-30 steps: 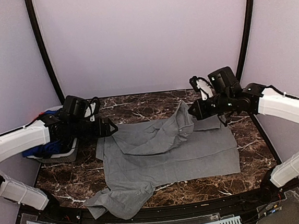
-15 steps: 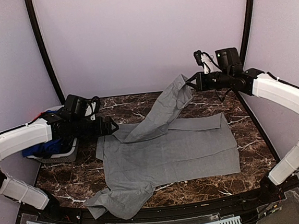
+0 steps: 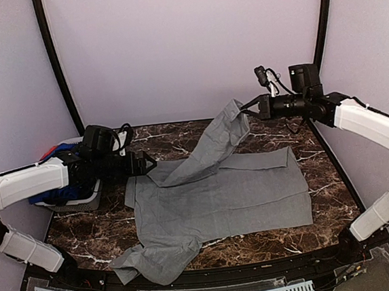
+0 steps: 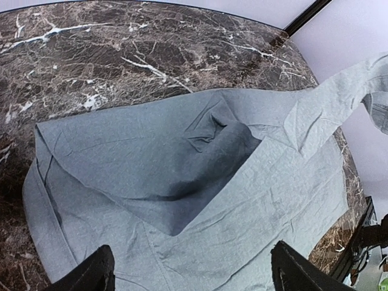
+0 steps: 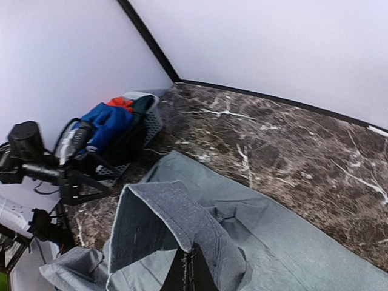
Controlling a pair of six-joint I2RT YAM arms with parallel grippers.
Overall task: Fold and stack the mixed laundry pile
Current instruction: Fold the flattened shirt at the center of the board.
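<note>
A flap of the grey shirt (image 3: 219, 198) is being held above the worktop (image 3: 173, 135) in clenched right jaws, left jaws released; laying it flat across the body is seemingly needed next.

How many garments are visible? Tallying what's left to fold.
At least 4: grey shirt on the table; blue garment, red-orange garment and dark garment in the basket. Others may hide beneath.

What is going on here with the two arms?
The right gripper is shut on one end of the grey shirt and holds it up above the table; the rest lies spread on it. The left gripper hovers open at the shirt's left edge, holding nothing. More clothes sit in the basket at the left.
</note>
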